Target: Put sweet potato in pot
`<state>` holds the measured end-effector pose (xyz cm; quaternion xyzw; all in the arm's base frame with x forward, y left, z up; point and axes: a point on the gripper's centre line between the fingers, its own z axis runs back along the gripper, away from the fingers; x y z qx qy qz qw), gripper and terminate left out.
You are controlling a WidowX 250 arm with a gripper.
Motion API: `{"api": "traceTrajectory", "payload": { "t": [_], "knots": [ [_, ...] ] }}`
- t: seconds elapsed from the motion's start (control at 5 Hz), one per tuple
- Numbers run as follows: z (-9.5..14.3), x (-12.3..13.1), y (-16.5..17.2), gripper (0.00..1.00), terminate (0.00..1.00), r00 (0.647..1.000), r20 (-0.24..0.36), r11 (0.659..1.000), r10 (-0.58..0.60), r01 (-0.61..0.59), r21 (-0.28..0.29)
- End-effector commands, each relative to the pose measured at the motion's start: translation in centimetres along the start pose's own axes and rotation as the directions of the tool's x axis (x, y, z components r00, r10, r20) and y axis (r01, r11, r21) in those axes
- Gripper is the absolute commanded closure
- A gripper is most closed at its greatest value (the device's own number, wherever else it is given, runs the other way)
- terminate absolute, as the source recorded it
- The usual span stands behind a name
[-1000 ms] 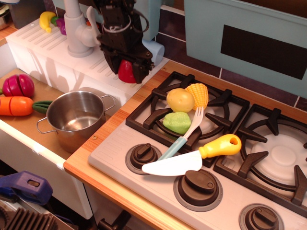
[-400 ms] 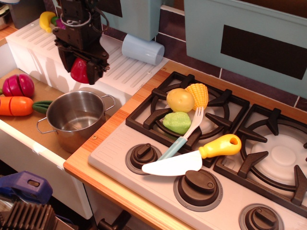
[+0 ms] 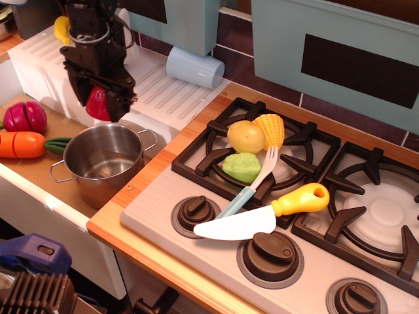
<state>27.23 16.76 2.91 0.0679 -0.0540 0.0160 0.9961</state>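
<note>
Moved since a second ago: the gripper [image 3: 98, 104] with the sweet potato [image 3: 97, 104] has travelled from beside the stove, leftward across the white drainboard [image 3: 163, 95], and now hangs at the same height, just above and behind the pot [image 3: 103, 160].

Sweet potato: dark red, glossy, clamped between the black jaws, which are closed on it; only its lower part shows between the fingers. Held in the air, not yet over the middle of the pot's opening; it looks nearer the back rim.

Pot: shiny steel, empty, upright in the sink recess, wire loop handles at left and right.

Nearby: orange carrot [image 3: 23, 144] and magenta sliced vegetable [image 3: 25, 116] left of the pot, apart from it. Pale blue cup [image 3: 191, 67] lying on the drainboard.

Farther off: stove [image 3: 340, 190] with a yellow round toy [image 3: 245, 136], corn [image 3: 269, 129], green piece [image 3: 241, 167], fork [image 3: 252, 184] and toy knife [image 3: 262, 212].

Risks, as I judge them: released here, the potato may strike the back rim and roll off behind the pot. A glossy rounded toy may also slip early from the grip. Lowering without moving forward could knock the fingers on the rim and shove or tip the light pot.
</note>
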Motion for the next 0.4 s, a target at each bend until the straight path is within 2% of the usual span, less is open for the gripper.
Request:
{"api": "traceTrajectory", "payload": {
  "t": [0.0,0.2],
  "knots": [
    [1.52,0.66,0.18,0.00,0.00,0.999,0.049,1.000,0.005,-0.006,0.024],
    [1.52,0.66,0.18,0.00,1.00,0.999,0.049,1.000,0.005,-0.006,0.024]
  ]
}}
